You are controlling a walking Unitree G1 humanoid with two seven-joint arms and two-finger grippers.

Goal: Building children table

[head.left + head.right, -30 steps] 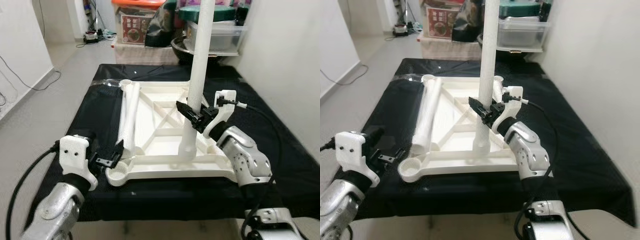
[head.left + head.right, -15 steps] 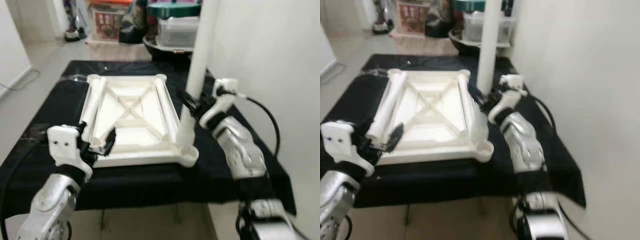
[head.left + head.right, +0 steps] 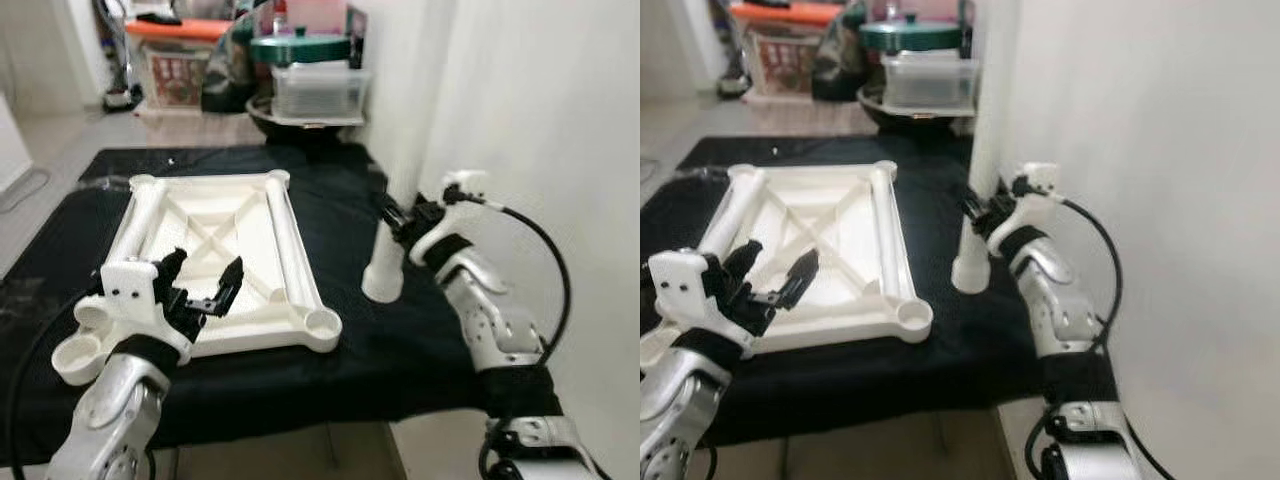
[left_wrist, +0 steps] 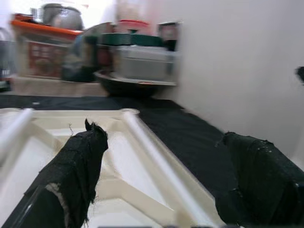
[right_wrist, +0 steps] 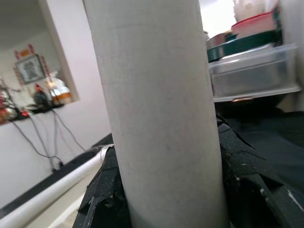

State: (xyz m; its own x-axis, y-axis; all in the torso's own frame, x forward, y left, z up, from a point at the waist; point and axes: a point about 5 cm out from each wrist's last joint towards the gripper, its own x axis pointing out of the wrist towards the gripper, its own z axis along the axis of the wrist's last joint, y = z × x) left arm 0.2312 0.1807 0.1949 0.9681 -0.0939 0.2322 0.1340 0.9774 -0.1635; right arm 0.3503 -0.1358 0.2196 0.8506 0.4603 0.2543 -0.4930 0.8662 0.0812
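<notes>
The right end effector point(image 3: 398, 222) was clamped on the upright white leg point(image 3: 400, 170), held above the black tabletop point(image 3: 400, 330) beside the inverted table frame point(image 3: 215, 250). The left end effector point(image 3: 205, 290) hovered open and empty above the frame; judging by this, the leg still needed seating in the near corner socket point(image 3: 322, 322)

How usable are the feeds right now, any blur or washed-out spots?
Both eye views are soft, the white table frame overexposed. In the left wrist view the left end effector is blurred close up, the bins behind hazy. In the right wrist view the white leg is fairly clear, the window corner blown out.
</notes>
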